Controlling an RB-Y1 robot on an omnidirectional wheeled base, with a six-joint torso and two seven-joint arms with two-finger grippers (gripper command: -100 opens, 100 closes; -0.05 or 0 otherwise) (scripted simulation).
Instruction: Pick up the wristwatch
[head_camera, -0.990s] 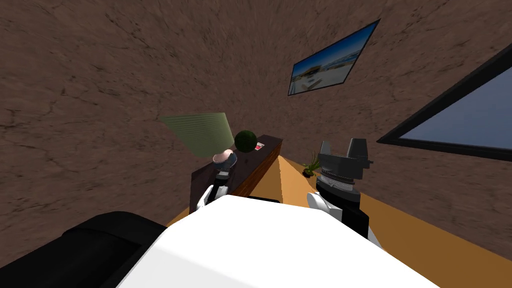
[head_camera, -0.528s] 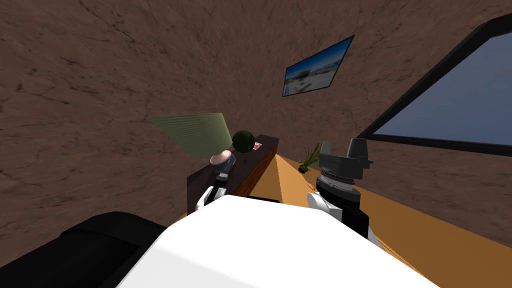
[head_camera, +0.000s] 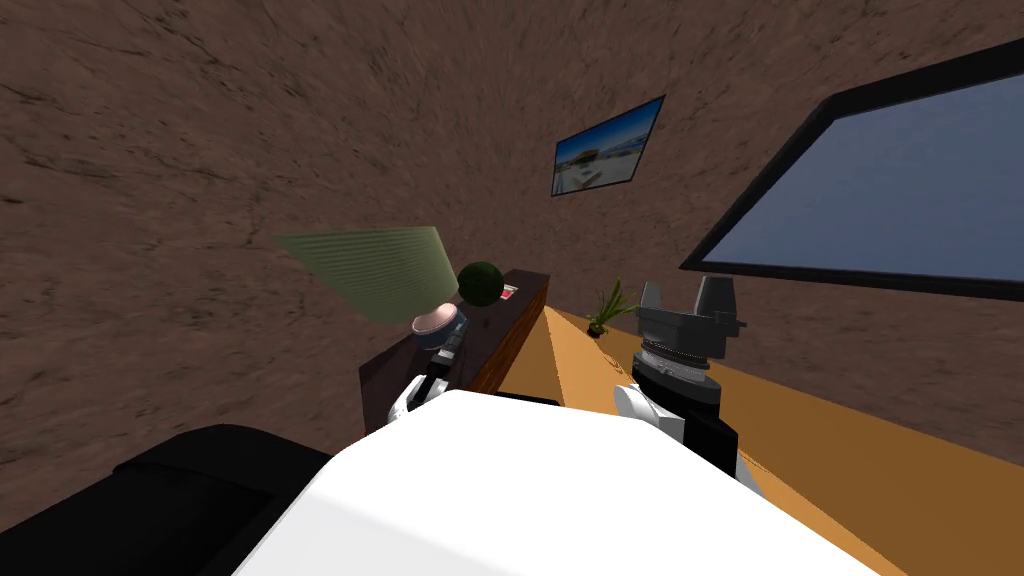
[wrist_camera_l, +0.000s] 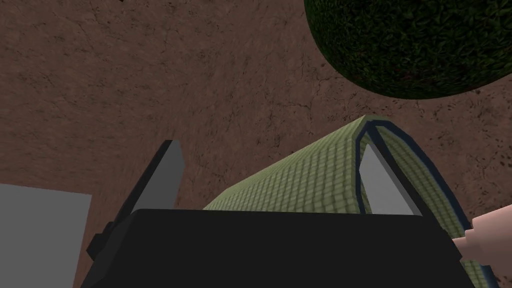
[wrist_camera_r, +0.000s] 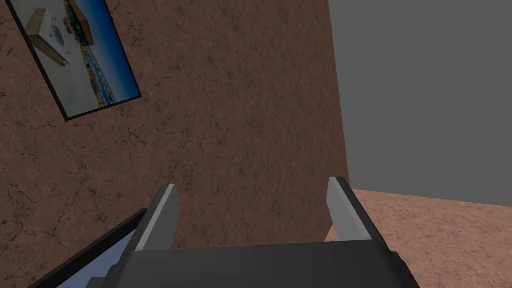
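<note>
Wristwatch not surely made out. Likeliest candidate was a small red-and-white item (head_camera: 508, 293) on the dark desk (head_camera: 498, 318) at 11 o'clock, just beside a dark green ball plant (head_camera: 480, 283). Left pincer (wrist_camera_l: 272, 180) was raised near a green lampshade (wrist_camera_l: 310, 175), blades apart and empty. Right pincer (head_camera: 686, 298), at 1 o'clock, was likewise spread. Probably a carrying pose, with the desk judged not yet within reach.

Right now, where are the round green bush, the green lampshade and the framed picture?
round green bush (head_camera: 481, 283): head view, middle of the ball.
green lampshade (head_camera: 380, 265): head view, its ribbed side.
framed picture (head_camera: 606, 148): head view, centre of the print.
</note>
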